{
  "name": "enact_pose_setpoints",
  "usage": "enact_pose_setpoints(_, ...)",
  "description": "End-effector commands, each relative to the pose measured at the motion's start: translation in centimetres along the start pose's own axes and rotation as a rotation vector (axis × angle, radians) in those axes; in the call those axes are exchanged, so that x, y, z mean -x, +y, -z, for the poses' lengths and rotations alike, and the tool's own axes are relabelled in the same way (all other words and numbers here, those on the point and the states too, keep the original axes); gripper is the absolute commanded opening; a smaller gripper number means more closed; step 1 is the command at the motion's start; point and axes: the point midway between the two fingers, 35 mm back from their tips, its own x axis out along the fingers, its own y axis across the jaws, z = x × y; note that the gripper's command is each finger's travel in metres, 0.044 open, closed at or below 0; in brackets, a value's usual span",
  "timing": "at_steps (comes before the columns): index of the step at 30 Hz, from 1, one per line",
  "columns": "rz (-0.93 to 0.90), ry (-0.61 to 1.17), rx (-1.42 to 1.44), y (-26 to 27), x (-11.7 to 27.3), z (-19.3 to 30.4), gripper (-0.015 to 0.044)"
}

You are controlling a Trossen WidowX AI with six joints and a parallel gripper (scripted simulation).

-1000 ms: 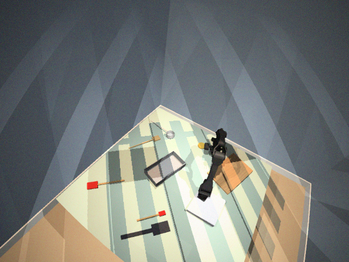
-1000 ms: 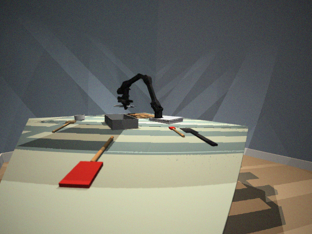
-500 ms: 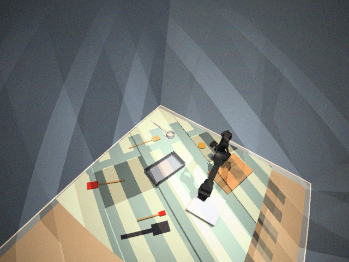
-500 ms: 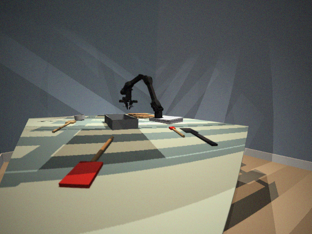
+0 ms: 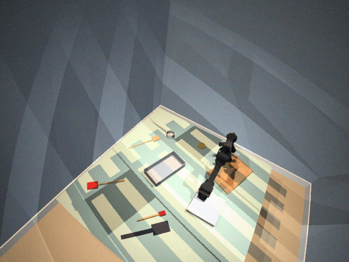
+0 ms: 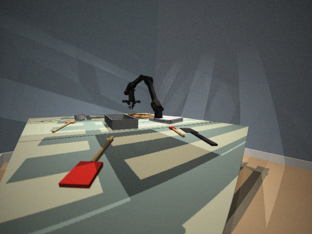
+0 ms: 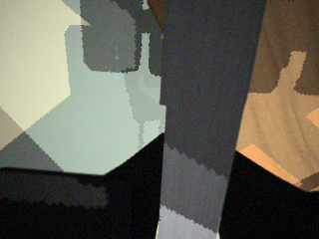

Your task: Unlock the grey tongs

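Note:
My gripper [image 6: 130, 107] [image 7: 186, 142] points down and is shut on the grey tongs [image 7: 209, 75]. In the wrist view one long grey bar of the tongs runs from top to bottom between the black fingers. Their tips and hinge are out of that view, and I cannot tell if the lock is on. In the top view the arm hides most of the grip. The wooden board [image 5: 225, 187] [image 6: 143, 115] [image 7: 271, 119] lies flat. The gripper hangs well above the table, near the board's far edge. The roasting tin [image 5: 170, 173] [image 6: 128, 124] has no tongs on it.
A yellow disc [image 5: 201, 145] lies beyond the board. A round strainer [image 5: 170, 134] [image 6: 80, 117] and a wooden turner [image 5: 155, 138] [image 6: 70, 122] lie past the tin. Two red-headed spatulas [image 5: 92, 185] [image 6: 80, 173] and a black turner [image 5: 160, 227] lie nearer. The arm stands on a white base [image 5: 208, 209].

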Motion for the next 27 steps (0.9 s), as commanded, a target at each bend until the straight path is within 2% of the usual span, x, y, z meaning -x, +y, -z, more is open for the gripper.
enact_pose_setpoints(1,-0.001,0.005,-0.145,-0.5,0.0,-0.8,-0.015)
enact_pose_setpoints(27,0.004,-0.001,-1.24,-5.2,0.0,-6.4,-0.015)
